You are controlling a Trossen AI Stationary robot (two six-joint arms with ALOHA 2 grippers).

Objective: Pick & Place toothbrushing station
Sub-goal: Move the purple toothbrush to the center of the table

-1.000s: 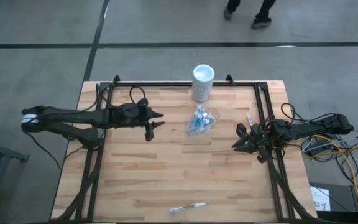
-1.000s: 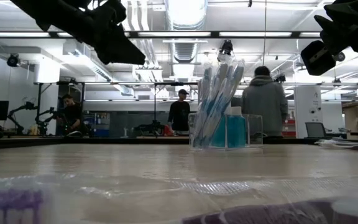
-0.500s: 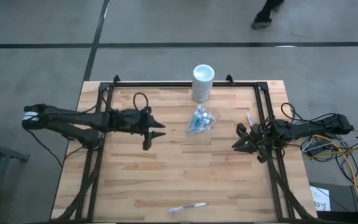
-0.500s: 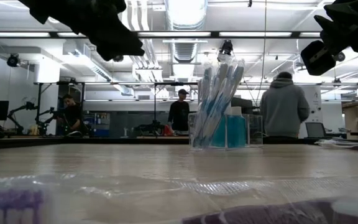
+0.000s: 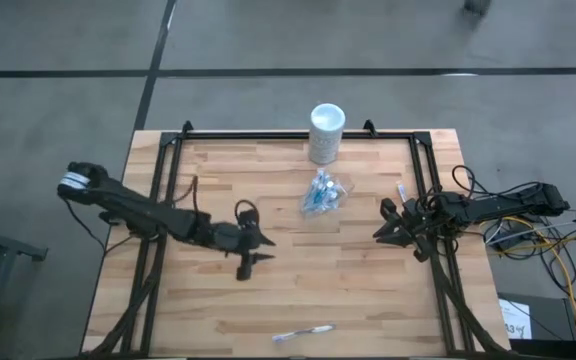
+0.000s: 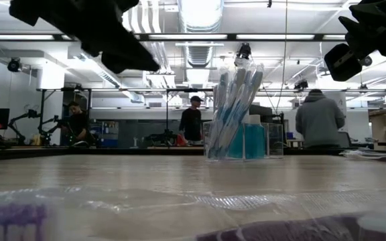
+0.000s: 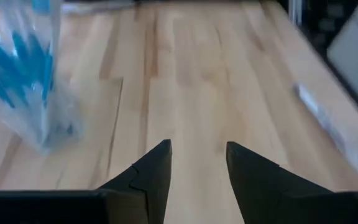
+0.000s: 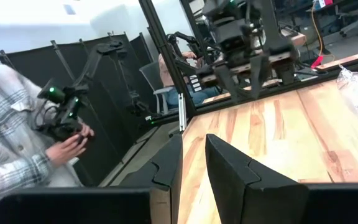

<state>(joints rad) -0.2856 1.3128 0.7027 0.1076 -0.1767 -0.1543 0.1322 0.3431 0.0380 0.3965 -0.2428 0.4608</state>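
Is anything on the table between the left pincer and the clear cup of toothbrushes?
Nothing visible. The left pincer, fingers apart and holding nothing, hangs over bare wood, with only open tabletop between it and the cup of toothbrushes. The white cylinder stands beyond the cup, and the loose toothbrush lies by the near edge.

grey floor [image 5: 58, 60], bright ceiling lights [image 6: 200, 13]

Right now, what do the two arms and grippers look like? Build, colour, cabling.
Both arms are dark, slim, jointed links. The left gripper and right gripper each end in two black, pointed fingers with stepped inner edges. The left arm has a white band near its base. Black cables loop along both arms; yellow and orange cables lie by the right arm's base.
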